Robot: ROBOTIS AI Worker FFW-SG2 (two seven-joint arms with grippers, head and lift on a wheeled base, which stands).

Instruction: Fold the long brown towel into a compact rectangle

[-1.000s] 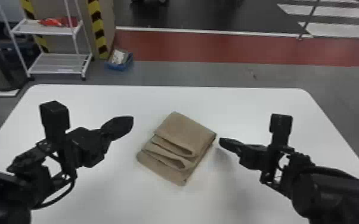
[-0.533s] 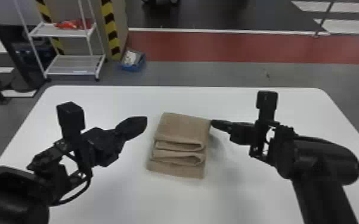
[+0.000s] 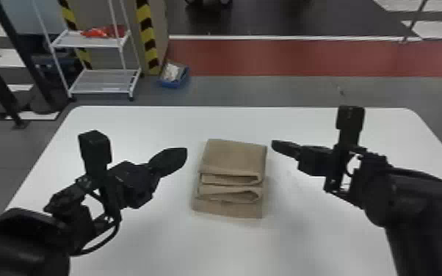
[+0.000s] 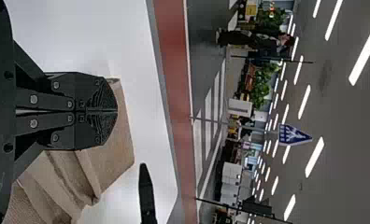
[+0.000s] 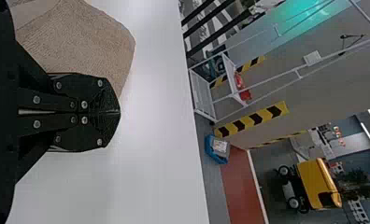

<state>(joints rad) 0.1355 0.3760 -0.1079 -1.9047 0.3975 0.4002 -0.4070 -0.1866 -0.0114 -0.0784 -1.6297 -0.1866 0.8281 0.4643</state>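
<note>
On one table (image 3: 139, 124) lies one folded towel (image 3: 235, 158).

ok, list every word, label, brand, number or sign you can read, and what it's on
No readable words, brands or numbers.
Brown towel: no lettering visible.
Blue sign, background: white marking, too small to make out.
White item in blue bin: any print too small to read.

The head view looks forward and down to the table (image 3: 304, 238); both wrist views look across it, nearer; all share the towel (image 3: 235, 158).
</note>
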